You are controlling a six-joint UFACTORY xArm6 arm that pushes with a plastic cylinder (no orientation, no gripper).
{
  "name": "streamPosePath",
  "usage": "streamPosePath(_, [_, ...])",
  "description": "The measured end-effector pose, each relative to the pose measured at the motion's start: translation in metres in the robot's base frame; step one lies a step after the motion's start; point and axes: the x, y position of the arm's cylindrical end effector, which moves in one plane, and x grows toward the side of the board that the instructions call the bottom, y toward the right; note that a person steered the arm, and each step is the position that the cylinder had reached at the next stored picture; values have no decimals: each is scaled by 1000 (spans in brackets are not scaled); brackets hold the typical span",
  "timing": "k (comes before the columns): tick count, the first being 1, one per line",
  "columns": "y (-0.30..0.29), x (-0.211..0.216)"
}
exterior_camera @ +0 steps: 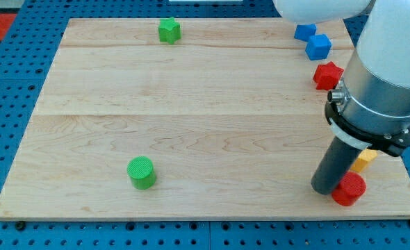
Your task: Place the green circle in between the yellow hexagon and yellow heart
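The green circle (142, 172) stands on the wooden board at the view's lower left. My tip (324, 189) is at the lower right, far to the right of the green circle and touching or just left of a red round block (350, 189). One yellow block (365, 159) shows just right of the rod, mostly hidden by the arm; its shape cannot be made out. No other yellow block is visible; the arm hides part of the board's right side.
A green star block (169, 30) sits at the top, left of centre. Two blue blocks (304, 31) (318, 46) and a red block (328, 75) sit at the upper right. The board's right edge (408, 182) is near the rod.
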Motion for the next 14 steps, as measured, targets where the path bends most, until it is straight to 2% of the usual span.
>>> streamPosePath(3, [36, 8])
streamPosePath(4, [7, 19])
streamPosePath(5, [-81, 39])
streamPosePath(6, [-130, 38])
streamPosePath(7, [-221, 40])
streamPosePath(8, [-289, 30])
streamPosePath(9, [-336, -1])
streamPosePath(11, [-280, -45])
streamPosePath(13, [-322, 4])
streamPosePath(14, [-306, 9])
